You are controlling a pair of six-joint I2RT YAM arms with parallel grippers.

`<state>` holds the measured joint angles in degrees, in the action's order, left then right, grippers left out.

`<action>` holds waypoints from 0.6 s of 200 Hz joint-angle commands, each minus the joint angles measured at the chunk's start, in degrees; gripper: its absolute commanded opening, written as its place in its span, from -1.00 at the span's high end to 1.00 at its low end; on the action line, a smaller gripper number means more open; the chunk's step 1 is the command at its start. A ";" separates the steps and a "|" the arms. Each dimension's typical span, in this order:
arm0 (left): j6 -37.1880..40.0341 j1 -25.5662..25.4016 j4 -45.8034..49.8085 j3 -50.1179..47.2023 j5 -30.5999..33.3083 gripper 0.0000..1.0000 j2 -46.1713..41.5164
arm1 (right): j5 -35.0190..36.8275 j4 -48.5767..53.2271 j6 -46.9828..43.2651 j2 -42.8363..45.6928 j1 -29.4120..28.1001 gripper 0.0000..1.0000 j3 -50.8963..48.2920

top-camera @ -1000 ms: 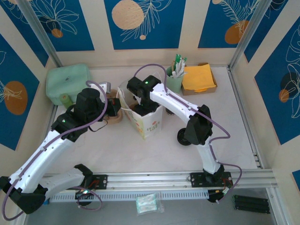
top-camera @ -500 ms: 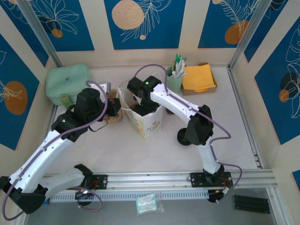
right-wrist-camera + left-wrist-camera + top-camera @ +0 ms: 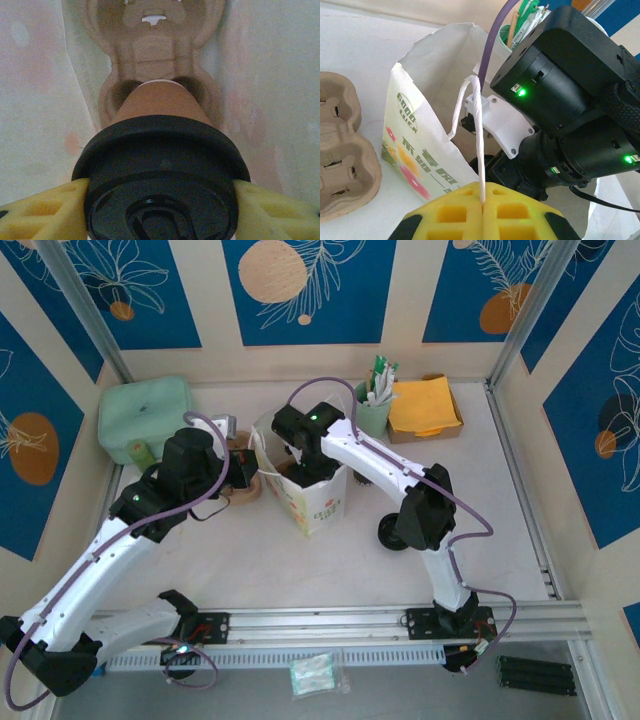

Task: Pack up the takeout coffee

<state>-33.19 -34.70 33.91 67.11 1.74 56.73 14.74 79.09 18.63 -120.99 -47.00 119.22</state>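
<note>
right wrist view: what has the right gripper [image 3: 160,210] got?

the cup [image 3: 157,102], gripped at its black lid [image 3: 160,150], one yellow finger [image 3: 45,212] pressed on each side, jaws about half spread.

where is the cup?

down inside the bag [image 3: 35,75], its base at the near pocket of a tray [image 3: 150,40] on the bag floor. i cannot tell if it is seated.

room around it?

little. the bag walls stand close on both sides, and the tray spans the floor.

and the left gripper [image 3: 483,202]?

closed tight on the bag's white handle [image 3: 476,125], the near edge of the mouth drawn up. the right wrist takes up most of that mouth.

outside the bag?

a spare tray [image 3: 342,150] lies just beside its left wall. the widest open table [image 3: 300,560] is in front, toward the arm bases.
</note>
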 commanded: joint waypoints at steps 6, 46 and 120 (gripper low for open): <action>-0.87 0.35 0.41 0.40 0.61 1.00 -0.13 | -0.60 1.75 1.00 -1.14 0.16 -0.23 -0.30; -0.83 0.40 0.63 0.48 0.61 1.00 -0.10 | -0.59 2.64 1.15 -1.73 0.26 -0.23 0.45; -0.91 0.37 0.63 0.56 0.69 1.00 -0.11 | -0.60 4.17 0.98 -2.73 0.25 -0.23 1.42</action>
<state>-33.21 -34.70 33.93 67.11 1.74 56.73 14.70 80.14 18.68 -121.43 -47.00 119.90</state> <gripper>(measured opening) 0.054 0.619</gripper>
